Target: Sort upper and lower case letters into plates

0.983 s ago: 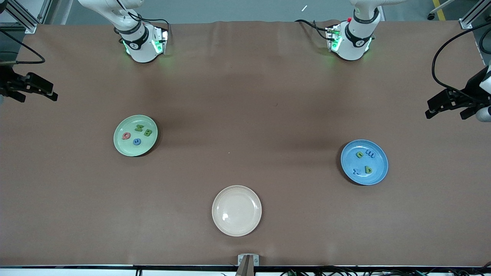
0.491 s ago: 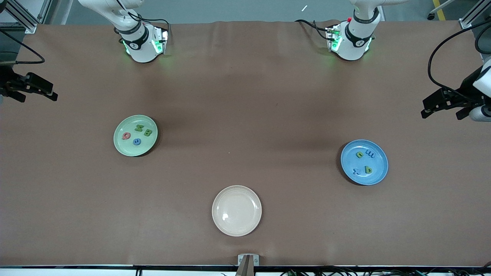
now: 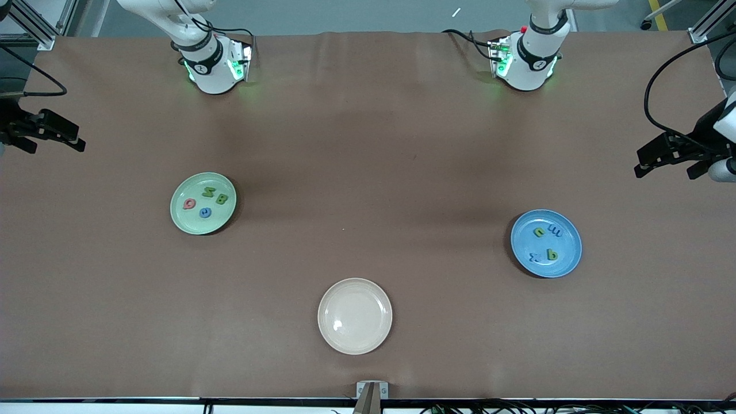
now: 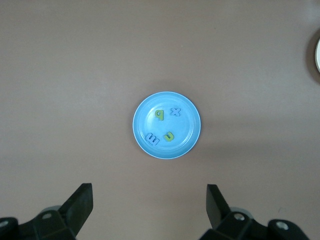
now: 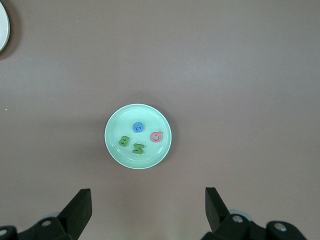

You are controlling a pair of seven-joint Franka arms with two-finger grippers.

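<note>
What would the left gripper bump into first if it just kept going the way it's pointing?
Judging by its wrist view, the open left gripper points down toward the table, roughly at the blue plate holding four letters; probably that plate or the tabletop just beside it.

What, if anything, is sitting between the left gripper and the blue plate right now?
Nothing visible. The left gripper is open and raised at the left arm's end of the table, with only bare tabletop between it and the blue plate, which holds four letters.

mint plate (image 3: pixel 203 203): four letters | blue plate (image 3: pixel 546 243): four letters | cream plate (image 3: pixel 355 315): nearest camera
</note>
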